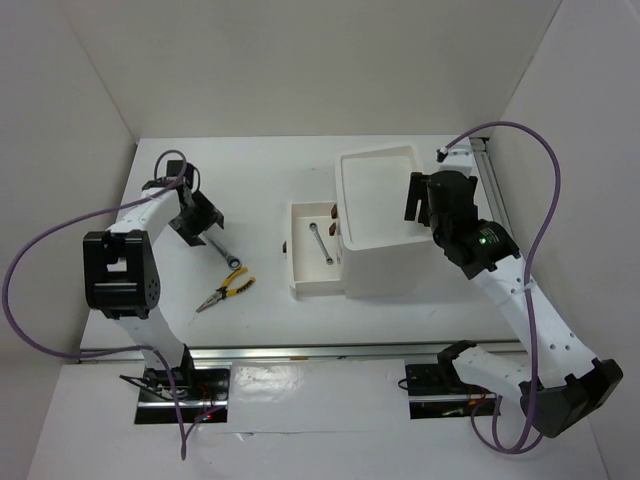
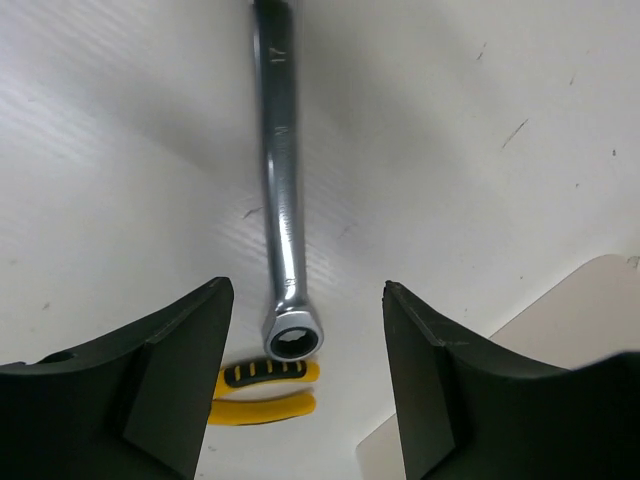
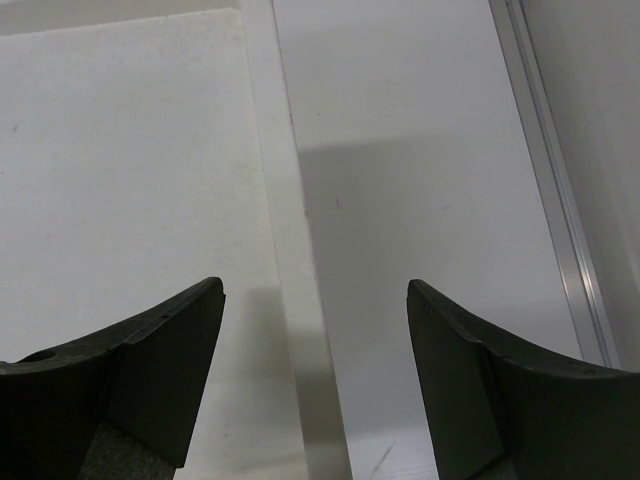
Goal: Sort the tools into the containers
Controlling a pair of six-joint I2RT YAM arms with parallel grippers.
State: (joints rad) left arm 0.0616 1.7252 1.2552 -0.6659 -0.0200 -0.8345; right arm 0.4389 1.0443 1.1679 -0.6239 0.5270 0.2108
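A silver wrench (image 1: 228,253) lies on the table beside the yellow-black pliers (image 1: 224,291). My left gripper (image 1: 200,226) is open just above the wrench's far end. In the left wrist view the wrench (image 2: 280,200) lies between the open fingers (image 2: 180,370), its ring end nearest, with the pliers' handles (image 2: 262,388) nearer still. The white box unit (image 1: 385,222) stands at centre right with a drawer (image 1: 300,282) pulled out; a second silver wrench (image 1: 321,243) lies in it. My right gripper (image 1: 418,200) is open and empty over the top tray's right rim (image 3: 285,260). The screwdrivers are not visible.
Dark red-brown handles (image 1: 330,212) show at the box's left face. A metal rail (image 1: 497,200) runs along the right wall, also in the right wrist view (image 3: 555,200). Another rail (image 1: 320,351) lies along the near edge. White walls enclose the table.
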